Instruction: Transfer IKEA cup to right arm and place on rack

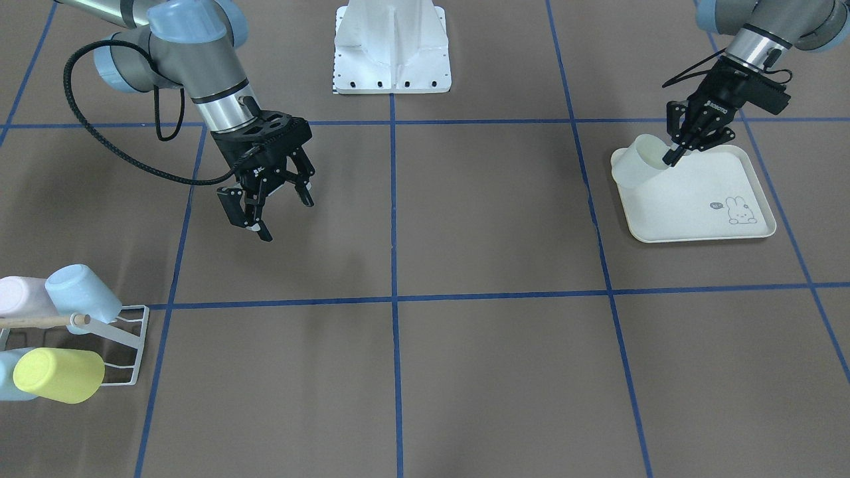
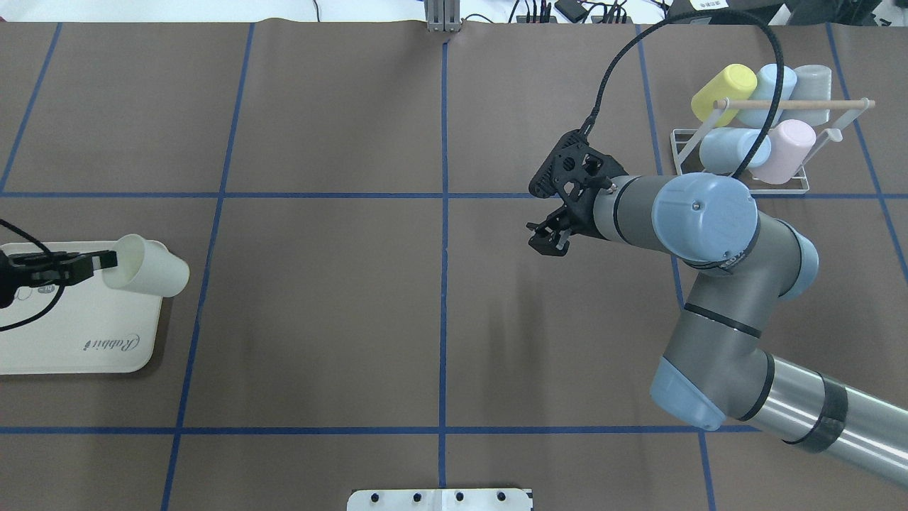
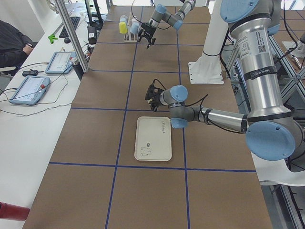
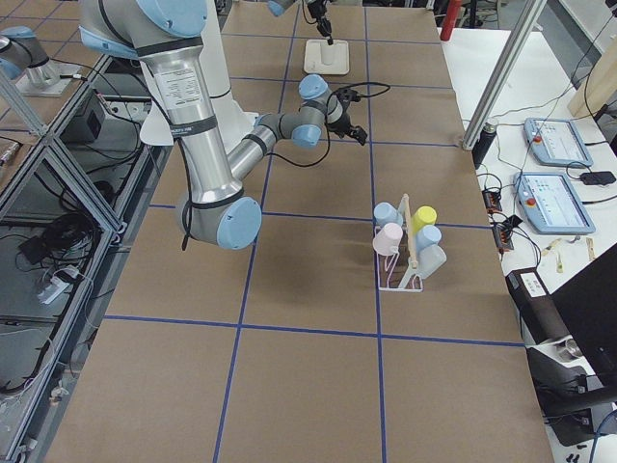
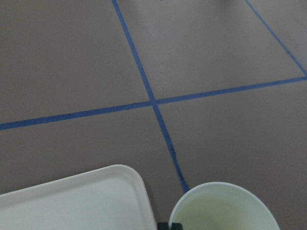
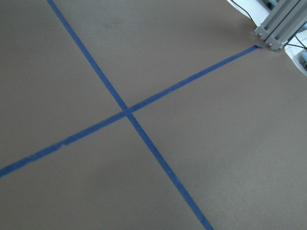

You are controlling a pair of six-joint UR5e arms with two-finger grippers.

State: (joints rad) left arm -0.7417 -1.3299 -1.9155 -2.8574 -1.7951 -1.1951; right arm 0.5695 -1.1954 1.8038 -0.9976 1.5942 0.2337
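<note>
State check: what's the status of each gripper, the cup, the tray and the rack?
left gripper: shut on cup rim
cup: held tilted in the air above the tray's edge
right gripper: open, empty, above the table
tray: flat on the table, bare
rack: upright, holds five racked cups

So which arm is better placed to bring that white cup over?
Left: the left gripper grips the white cup at the rabbit-print tray; the right gripper hangs open, empty, far away.
</note>
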